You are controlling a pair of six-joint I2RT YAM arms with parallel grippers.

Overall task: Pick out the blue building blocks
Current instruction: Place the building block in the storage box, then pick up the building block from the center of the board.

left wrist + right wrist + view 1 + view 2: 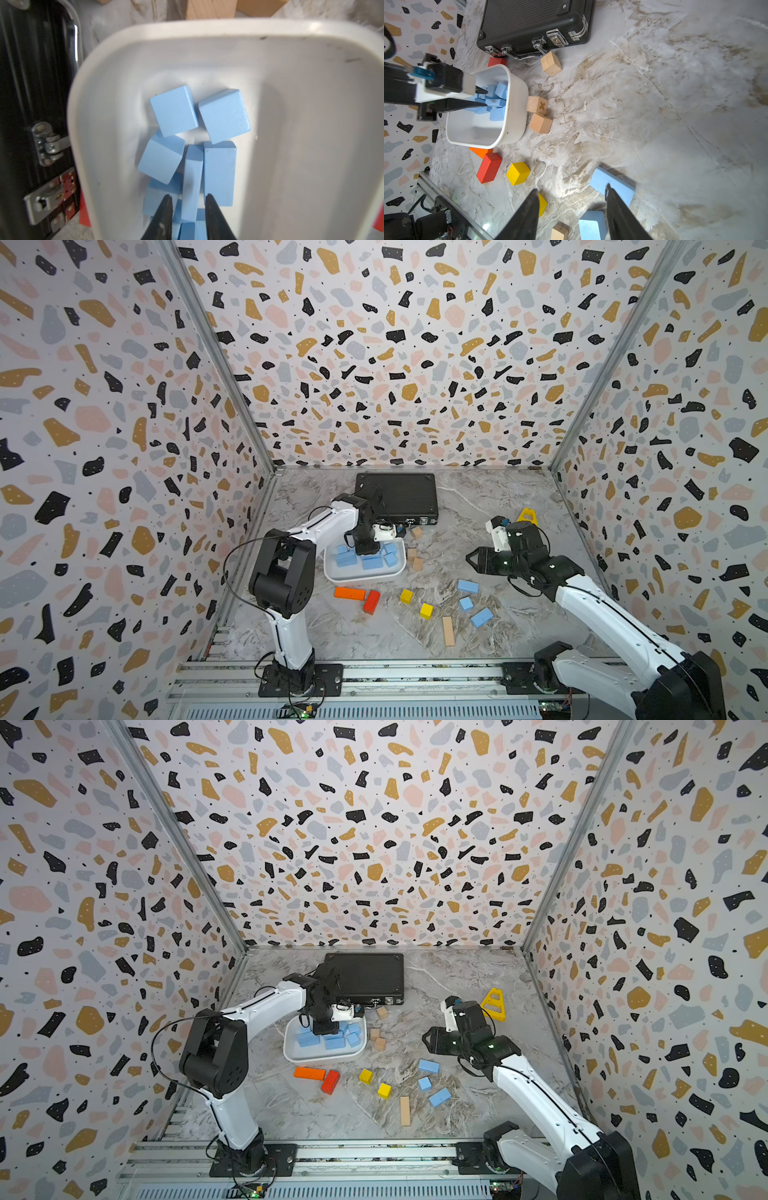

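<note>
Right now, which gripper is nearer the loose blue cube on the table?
Right. The right gripper hangs well above the table, behind the cube, jaws apart; the left gripper is down inside the tray, well away from it.

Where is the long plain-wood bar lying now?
In both top views the plain-wood bar lies flat at the front centre, between a yellow cube and a blue block, slightly nearer the camera.

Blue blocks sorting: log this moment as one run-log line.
left gripper: parted in white bin, blue bar between jaws | right gripper: open, empty, over table | blue blocks: pile in bin, three on table
</note>
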